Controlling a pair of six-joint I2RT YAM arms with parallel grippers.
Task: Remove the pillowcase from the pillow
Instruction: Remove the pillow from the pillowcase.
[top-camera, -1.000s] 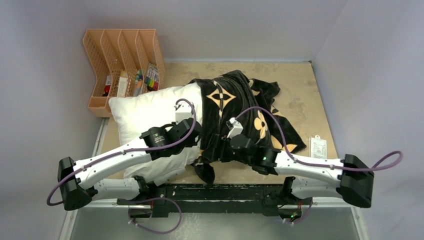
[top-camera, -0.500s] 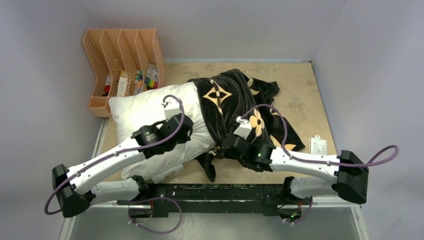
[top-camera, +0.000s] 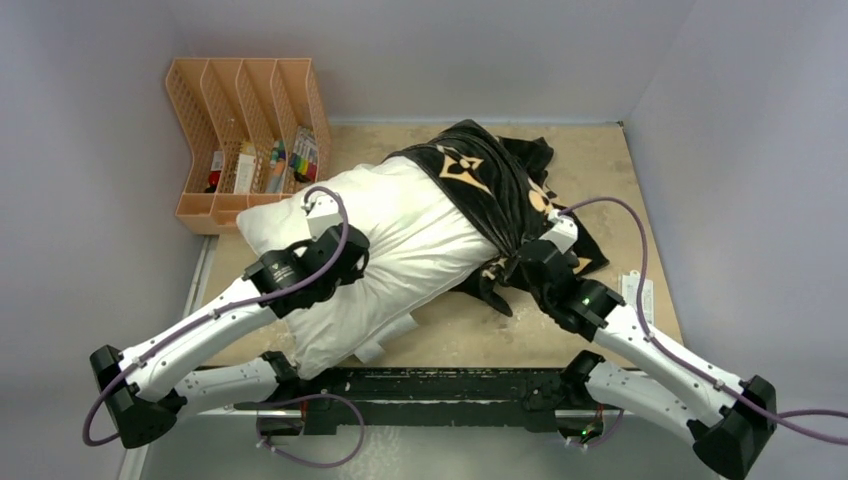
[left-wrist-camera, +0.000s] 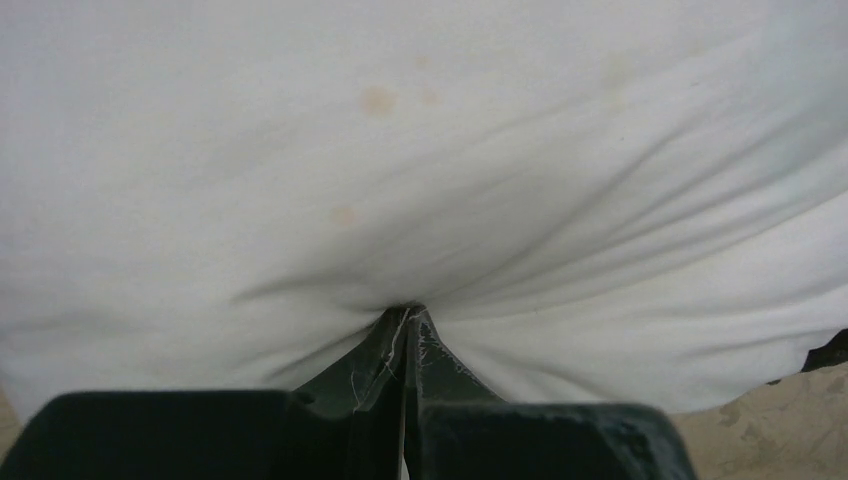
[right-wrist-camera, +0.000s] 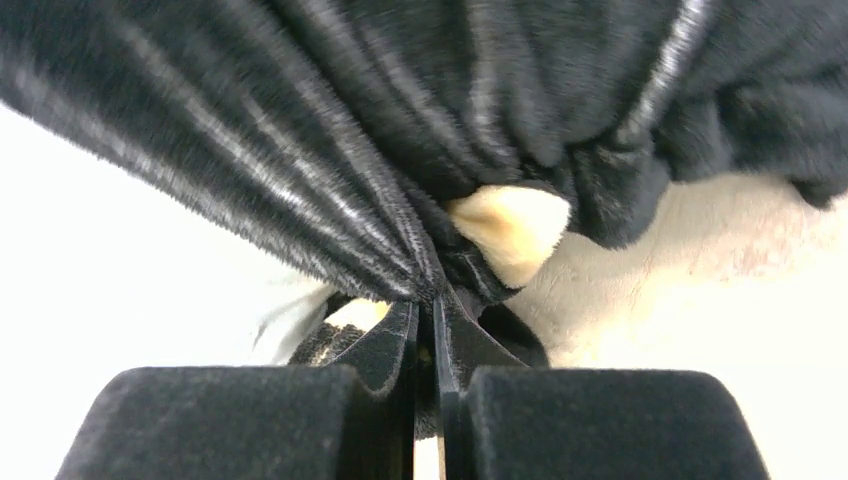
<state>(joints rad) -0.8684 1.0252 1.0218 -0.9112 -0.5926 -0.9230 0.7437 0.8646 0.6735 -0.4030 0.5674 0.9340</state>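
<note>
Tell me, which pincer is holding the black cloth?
The right pincer, shut on the black pillowcase; the left pincer pinches the white pillow instead.

One white pillow (top-camera: 400, 240). One black plush pillowcase (top-camera: 495, 185). One table (top-camera: 600, 160). One orange file rack (top-camera: 195, 110), four slots. One small white device (top-camera: 638, 293). Two white robot arms: left arm (top-camera: 215, 320), right arm (top-camera: 650, 345). Two grippers: left gripper (left-wrist-camera: 408, 320), right gripper (right-wrist-camera: 428, 310). Two purple cables (top-camera: 345, 215), one per arm.
</note>
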